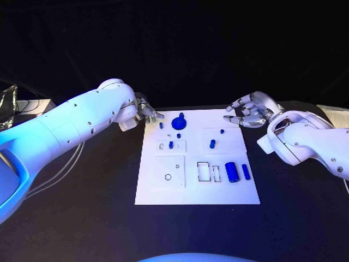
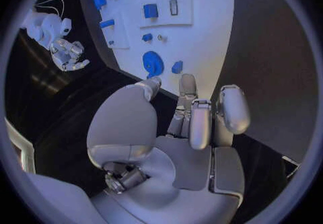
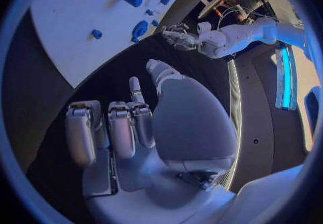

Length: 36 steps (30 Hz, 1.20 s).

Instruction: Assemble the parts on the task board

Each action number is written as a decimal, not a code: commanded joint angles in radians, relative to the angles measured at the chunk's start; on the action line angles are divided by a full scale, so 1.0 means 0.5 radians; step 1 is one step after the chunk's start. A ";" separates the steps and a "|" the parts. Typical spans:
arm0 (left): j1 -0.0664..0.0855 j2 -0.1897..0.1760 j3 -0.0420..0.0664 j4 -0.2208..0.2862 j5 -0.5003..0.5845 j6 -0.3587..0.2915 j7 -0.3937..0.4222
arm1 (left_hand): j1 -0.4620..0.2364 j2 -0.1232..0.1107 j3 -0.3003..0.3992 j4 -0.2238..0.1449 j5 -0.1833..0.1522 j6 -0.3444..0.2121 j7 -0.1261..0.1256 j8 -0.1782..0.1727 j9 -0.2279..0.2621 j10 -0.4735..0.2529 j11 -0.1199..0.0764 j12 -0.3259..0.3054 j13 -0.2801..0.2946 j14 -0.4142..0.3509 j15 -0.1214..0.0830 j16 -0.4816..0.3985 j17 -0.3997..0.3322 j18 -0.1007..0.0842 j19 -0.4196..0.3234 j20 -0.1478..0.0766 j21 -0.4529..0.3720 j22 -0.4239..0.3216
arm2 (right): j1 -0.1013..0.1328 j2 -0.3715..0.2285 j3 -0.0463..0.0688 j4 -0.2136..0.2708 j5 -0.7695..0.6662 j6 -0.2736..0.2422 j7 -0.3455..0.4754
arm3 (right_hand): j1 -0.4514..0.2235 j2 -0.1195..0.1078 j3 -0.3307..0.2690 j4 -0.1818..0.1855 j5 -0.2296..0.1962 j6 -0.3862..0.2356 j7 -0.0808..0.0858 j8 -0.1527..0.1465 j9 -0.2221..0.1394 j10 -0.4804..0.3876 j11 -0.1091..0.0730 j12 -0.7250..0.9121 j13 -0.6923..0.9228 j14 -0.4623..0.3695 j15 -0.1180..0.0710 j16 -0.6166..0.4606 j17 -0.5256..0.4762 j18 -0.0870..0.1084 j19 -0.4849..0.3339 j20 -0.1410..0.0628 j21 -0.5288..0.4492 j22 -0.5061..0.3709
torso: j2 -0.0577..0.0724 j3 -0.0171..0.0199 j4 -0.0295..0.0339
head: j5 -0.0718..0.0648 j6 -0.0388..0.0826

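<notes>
Where blue parts (image 1: 232, 172) lie, flat white task board (image 1: 197, 191).

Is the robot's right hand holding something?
No. The right hand holds nothing; its fingertips reach over the far right corner of the task board.

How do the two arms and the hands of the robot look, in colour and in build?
Both arms are smooth white shells of rounded segments with small dark screw dots. The left arm has thin cables hanging under it. The left hand and the right hand are silver metal, with many jointed fingers and rounded pads.
</notes>
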 commanded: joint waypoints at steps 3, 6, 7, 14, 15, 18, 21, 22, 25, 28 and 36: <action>0.004 0.065 -0.001 -0.097 -0.040 0.004 0.029 | -0.028 0.004 -0.016 -0.005 -0.005 0.013 -0.007 0.015 -0.004 0.015 0.001 0.016 0.003 0.142 0.001 0.015 0.363 -0.014 0.021 0.003 0.014 0.009 | 0.005 0.003 0.002 0.009 -0.029 -0.003 0.020 | -0.011 -0.003 0.000 0.010 -0.009 -0.014 0.000 0.011 0.003 0.152 -0.005 -0.010 0.472 0.206 -0.011 0.004 0.503 0.002 0.155 -0.010 -0.008 0.447 | 0.027 -0.0067 -0.015 | 0.006 0.016; 0.004 0.093 -0.005 -0.149 -0.046 0.014 0.030 | -0.038 0.006 -0.022 -0.005 -0.005 0.013 -0.009 0.018 -0.008 0.017 0.000 0.020 0.004 0.145 0.000 0.019 0.368 -0.015 0.025 0.002 0.018 0.016 | 0.007 0.002 0.003 0.012 -0.030 -0.004 0.020 | -0.015 -0.003 -0.002 0.015 -0.008 -0.014 0.001 0.012 0.005 0.150 -0.005 -0.012 0.471 0.206 -0.011 0.004 0.502 0.002 0.154 -0.010 -0.010 0.446 | 0.033 -0.0079 -0.021 | 0.007 0.020; 0.004 0.098 -0.006 -0.159 -0.047 0.017 0.031 | -0.038 0.006 -0.022 -0.005 -0.005 0.013 -0.009 0.018 -0.008 0.017 0.000 0.020 0.004 0.145 0.000 0.019 0.368 -0.015 0.025 0.002 0.018 0.016 | 0.007 0.001 0.003 0.013 -0.030 -0.004 0.020 | -0.015 -0.003 -0.002 0.015 -0.008 -0.014 0.001 0.012 0.005 0.150 -0.005 -0.012 0.471 0.206 -0.011 0.004 0.502 0.002 0.154 -0.010 -0.010 0.446 | 0.035 -0.0077 -0.023 | 0.006 0.022; 0.003 0.124 -0.011 -0.203 -0.009 0.042 0.035 | -0.081 0.003 -0.061 -0.005 -0.006 0.020 -0.014 0.035 -0.018 0.022 -0.004 0.037 0.011 0.147 -0.004 0.023 0.373 -0.017 0.032 -0.001 0.025 0.026 | 0.011 -0.003 0.004 0.016 -0.035 -0.006 0.018 | -0.015 -0.003 -0.002 0.015 -0.008 -0.014 0.001 0.012 0.005 0.150 -0.005 -0.012 0.471 0.206 -0.011 0.004 0.502 0.002 0.154 -0.010 -0.010 0.446 | 0.043 -0.0096 -0.024 | 0.005 0.026; 0.004 0.127 -0.011 -0.205 -0.005 0.045 0.035 | -0.084 0.004 -0.064 -0.005 -0.005 0.021 -0.014 0.037 -0.019 0.024 -0.004 0.040 0.015 0.149 -0.004 0.025 0.377 -0.017 0.034 -0.001 0.026 0.029 | 0.011 -0.002 0.004 0.016 -0.035 -0.006 0.018 | -0.015 -0.003 -0.002 0.015 -0.008 -0.014 0.001 0.012 0.005 0.150 -0.005 -0.012 0.471 0.206 -0.011 0.004 0.502 0.002 0.154 -0.010 -0.010 0.446 | 0.044 -0.0098 -0.023 | 0.005 0.028; 0.004 0.132 -0.013 -0.208 0.002 0.056 0.034 | -0.089 0.006 -0.069 -0.005 -0.005 0.023 -0.016 0.040 -0.020 0.029 -0.005 0.046 0.023 0.151 -0.004 0.028 0.382 -0.019 0.038 -0.002 0.030 0.037 | 0.012 0.000 0.004 0.016 -0.036 -0.006 0.018 | -0.015 -0.003 -0.002 0.015 -0.008 -0.014 0.001 0.012 0.005 0.150 -0.005 -0.012 0.471 0.206 -0.011 0.004 0.502 0.002 0.154 -0.010 -0.010 0.446 | 0.044 -0.0097 -0.024 | 0.006 0.026; 0.004 0.135 -0.014 -0.211 0.010 0.072 0.035 | -0.090 0.008 -0.071 -0.005 -0.005 0.025 -0.017 0.043 -0.021 0.032 -0.006 0.050 0.026 0.151 -0.005 0.028 0.382 -0.020 0.039 -0.002 0.032 0.040 | 0.012 0.001 0.004 0.014 -0.037 -0.005 0.018 | -0.015 -0.003 -0.002 0.015 -0.008 -0.014 0.001 0.012 0.005 0.150 -0.005 -0.012 0.471 0.206 -0.011 0.004 0.502 0.002 0.154 -0.010 -0.010 0.446 | 0.042 -0.0096 -0.026 | 0.008 0.022; 0.004 0.136 -0.015 -0.212 0.013 0.080 0.035 | -0.091 0.010 -0.072 -0.006 -0.005 0.028 -0.018 0.046 -0.021 0.033 -0.007 0.052 0.029 0.152 -0.005 0.029 0.384 -0.020 0.041 -0.002 0.034 0.043 | 0.012 0.002 0.004 0.013 -0.037 -0.005 0.018 | -0.017 -0.004 -0.004 0.018 -0.007 -0.015 0.000 0.014 0.007 0.151 -0.005 -0.011 0.471 0.206 -0.011 0.003 0.501 0.002 0.153 -0.010 -0.011 0.445 | 0.042 -0.0090 -0.026 | 0.008 0.023; 0.004 0.135 -0.017 -0.215 0.017 0.101 0.034 | -0.081 0.021 -0.072 -0.009 -0.004 0.044 -0.025 0.062 -0.021 0.041 -0.012 0.063 0.038 0.154 -0.010 0.032 0.388 -0.020 0.042 -0.004 0.035 0.044 | 0.012 0.002 0.005 0.011 -0.037 -0.005 0.017 | -0.017 -0.004 -0.004 0.018 -0.007 -0.015 0.000 0.014 0.007 0.151 -0.005 -0.011 0.471 0.206 -0.011 0.003 0.501 0.002 0.153 -0.010 -0.011 0.445 | 0.043 -0.0092 -0.025 | 0.007 0.023; 0.004 0.134 -0.020 -0.218 0.019 0.119 0.030 | -0.067 0.026 -0.070 -0.011 -0.004 0.050 -0.028 0.071 -0.023 0.043 -0.016 0.067 0.042 0.154 -0.013 0.033 0.389 -0.021 0.044 -0.005 0.037 0.049 | 0.012 0.003 0.005 0.009 -0.037 -0.004 0.017 | -0.017 -0.004 -0.004 0.018 -0.007 -0.015 0.000 0.014 0.007 0.151 -0.005 -0.011 0.471 0.206 -0.011 0.003 0.501 0.002 0.153 -0.010 -0.011 0.445 | 0.043 -0.0092 -0.024 | 0.008 0.023; 0.004 0.131 -0.029 -0.222 0.020 0.158 0.017 | -0.009 0.048 -0.041 -0.012 -0.003 0.077 -0.043 0.117 -0.018 0.048 -0.029 0.078 0.047 0.156 -0.024 0.035 0.391 -0.022 0.045 -0.012 0.041 0.054 | 0.012 0.006 0.005 0.005 -0.037 -0.003 0.016 | -0.017 -0.004 -0.004 0.018 -0.007 -0.015 0.000 0.014 0.007 0.151 -0.005 -0.011 0.471 0.206 -0.011 0.003 0.501 0.002 0.153 -0.010 -0.011 0.445 | 0.045 -0.0111 -0.025 | 0.012 0.024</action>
